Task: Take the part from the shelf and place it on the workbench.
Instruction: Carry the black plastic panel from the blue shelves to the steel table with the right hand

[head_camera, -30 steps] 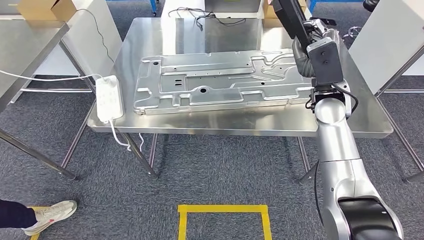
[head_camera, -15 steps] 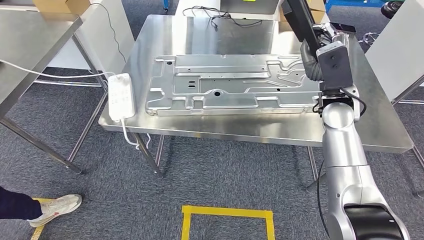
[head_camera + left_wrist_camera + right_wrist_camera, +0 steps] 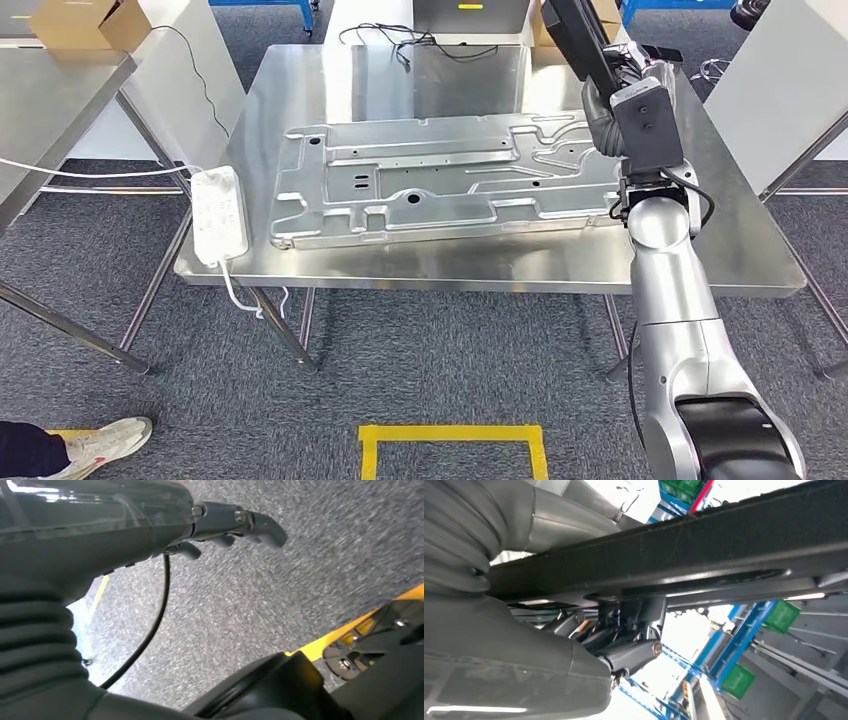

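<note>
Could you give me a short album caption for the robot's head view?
Right hand holds a dark part above a steel workbench bearing a large stamped metal panel.

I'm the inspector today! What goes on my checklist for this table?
Surface: steel workbench, metal panel lying flat on it.
Job's things: black part held up over the far right corner.
Clutter: white power strip at the left edge.
Robot hands: right robot hand grips the black part; left robot hand hangs over carpet, holding nothing.
Cables: black cables at the far edge; white cord leading left.
Surroundings: yellow tape square, a person's shoe, cardboard box.
</note>
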### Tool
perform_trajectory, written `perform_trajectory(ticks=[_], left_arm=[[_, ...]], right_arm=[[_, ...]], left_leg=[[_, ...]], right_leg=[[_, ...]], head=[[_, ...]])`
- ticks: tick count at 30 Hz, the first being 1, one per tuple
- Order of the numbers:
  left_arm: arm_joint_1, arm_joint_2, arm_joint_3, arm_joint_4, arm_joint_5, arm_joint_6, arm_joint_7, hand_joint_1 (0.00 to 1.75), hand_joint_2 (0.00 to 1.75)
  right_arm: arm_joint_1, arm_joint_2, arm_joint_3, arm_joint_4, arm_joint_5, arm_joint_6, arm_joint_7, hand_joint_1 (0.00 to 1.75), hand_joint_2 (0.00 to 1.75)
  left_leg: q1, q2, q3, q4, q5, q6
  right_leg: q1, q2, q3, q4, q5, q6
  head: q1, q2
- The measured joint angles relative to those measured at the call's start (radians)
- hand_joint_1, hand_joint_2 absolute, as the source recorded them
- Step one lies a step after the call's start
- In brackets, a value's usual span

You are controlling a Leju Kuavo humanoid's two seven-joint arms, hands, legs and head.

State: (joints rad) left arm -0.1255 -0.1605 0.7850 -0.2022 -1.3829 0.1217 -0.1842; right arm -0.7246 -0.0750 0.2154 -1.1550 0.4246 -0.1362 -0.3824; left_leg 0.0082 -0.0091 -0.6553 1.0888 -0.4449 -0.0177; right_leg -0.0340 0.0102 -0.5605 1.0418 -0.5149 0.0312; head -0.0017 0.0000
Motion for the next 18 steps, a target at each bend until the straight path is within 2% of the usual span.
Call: perform_trajectory(ticks=[3, 5, 7, 9, 10, 11, 12, 13, 14, 15, 16, 18], left_arm=[[0.000, 0.000, 0.000, 0.000, 0.000, 0.000, 0.000, 0.00, 1.75], [0.000, 0.000, 0.000, 0.000, -0.001, 0.000, 0.000, 0.00, 1.75], [0.000, 0.000, 0.000, 0.000, -0.001, 0.000, -0.001, 0.00, 1.75], [0.000, 0.000, 0.000, 0.000, -0.001, 0.000, -0.001, 0.00, 1.75], [0.001, 0.000, 0.000, 0.000, -0.001, 0.000, -0.001, 0.00, 1.75], [0.001, 0.000, 0.000, 0.000, -0.001, 0.000, -0.001, 0.00, 1.75], [0.001, 0.000, -0.001, 0.000, -0.002, 0.000, -0.001, 0.00, 1.75], [0.001, 0.000, -0.001, 0.000, -0.002, 0.000, -0.001, 0.00, 1.75], [0.001, 0.000, -0.001, 0.000, -0.002, 0.000, -0.001, 0.00, 1.75], [0.001, 0.000, -0.001, 0.000, -0.002, 0.000, -0.001, 0.00, 1.75], [0.001, 0.000, -0.001, 0.001, -0.003, 0.000, -0.001, 0.00, 1.75], [0.000, 0.000, -0.001, 0.001, -0.003, 0.000, -0.001, 0.00, 1.75]], right_arm=[[0.003, 0.000, -0.001, -0.002, 0.000, 0.000, 0.000, 1.75, 1.75], [0.004, 0.000, -0.002, -0.005, 0.000, 0.000, -0.001, 1.75, 1.75], [0.001, -0.001, -0.003, -0.006, 0.000, 0.000, -0.001, 1.75, 1.75], [0.007, -0.001, -0.005, -0.007, 0.000, 0.000, -0.001, 1.75, 1.75], [0.012, -0.002, -0.006, -0.007, 0.000, 0.000, -0.001, 1.75, 1.75], [0.016, -0.002, -0.007, -0.007, 0.000, 0.000, -0.001, 1.75, 1.75], [0.018, -0.002, -0.007, -0.007, 0.000, 0.000, -0.001, 1.75, 1.75], [0.018, -0.003, -0.008, -0.007, 0.000, 0.000, -0.001, 1.75, 1.75], [0.017, -0.003, -0.008, -0.008, 0.000, 0.000, -0.001, 1.75, 1.75], [0.015, -0.004, -0.008, -0.008, 0.000, 0.000, -0.001, 1.75, 1.75], [0.015, -0.004, -0.009, -0.008, 0.000, 0.000, -0.001, 1.75, 1.75], [0.016, -0.004, -0.009, -0.008, 0.000, 0.000, 0.000, 1.75, 1.75]], left_leg=[[-0.004, -0.003, 0.007, -0.022, -0.015, 0.009], [-0.001, -0.004, 0.012, -0.029, -0.016, 0.020], [0.001, -0.004, 0.016, -0.032, -0.018, 0.029], [0.000, -0.003, 0.019, -0.031, -0.023, 0.034], [-0.001, -0.003, 0.023, -0.031, -0.026, 0.036], [-0.001, -0.004, 0.027, -0.031, -0.029, 0.037], [-0.001, -0.005, 0.033, -0.031, -0.034, 0.037], [-0.001, -0.005, 0.040, -0.031, -0.038, 0.035], [-0.003, -0.006, 0.044, -0.030, -0.043, 0.032], [-0.004, -0.007, 0.046, -0.029, -0.047, 0.028], [-0.005, -0.008, 0.045, -0.029, -0.048, 0.024], [-0.007, -0.007, 0.043, -0.032, -0.049, 0.016]], right_leg=[[0.001, 0.000, -0.001, -0.009, -0.001, 0.014], [0.001, -0.002, -0.012, 0.012, -0.017, 0.021], [0.004, -0.004, -0.064, 0.109, -0.061, 0.023], [0.007, -0.004, -0.144, 0.243, -0.101, 0.022], [0.007, -0.004, -0.171, 0.276, -0.097, 0.022], [0.008, -0.004, -0.183, 0.276, -0.075, 0.022], [0.008, -0.004, -0.172, 0.231, -0.033, 0.020], [0.009, -0.004, -0.148, 0.161, 0.016, 0.018], [0.011, -0.004, -0.122, 0.097, 0.051, 0.016], [0.014, -0.004, -0.099, 0.043, 0.070, 0.013], [0.017, -0.004, -0.086, 0.015, 0.072, 0.011], [0.018, -0.003, -0.076, 0.000, 0.059, 0.006]], head=[[0.000, 0.000], [0.003, 0.000], [0.013, 0.000], [0.026, 0.000], [0.030, 0.000], [0.035, 0.000], [0.040, 0.000], [0.045, 0.000], [0.048, 0.000], [0.052, 0.000], [0.053, 0.000], [0.051, 0.000]])
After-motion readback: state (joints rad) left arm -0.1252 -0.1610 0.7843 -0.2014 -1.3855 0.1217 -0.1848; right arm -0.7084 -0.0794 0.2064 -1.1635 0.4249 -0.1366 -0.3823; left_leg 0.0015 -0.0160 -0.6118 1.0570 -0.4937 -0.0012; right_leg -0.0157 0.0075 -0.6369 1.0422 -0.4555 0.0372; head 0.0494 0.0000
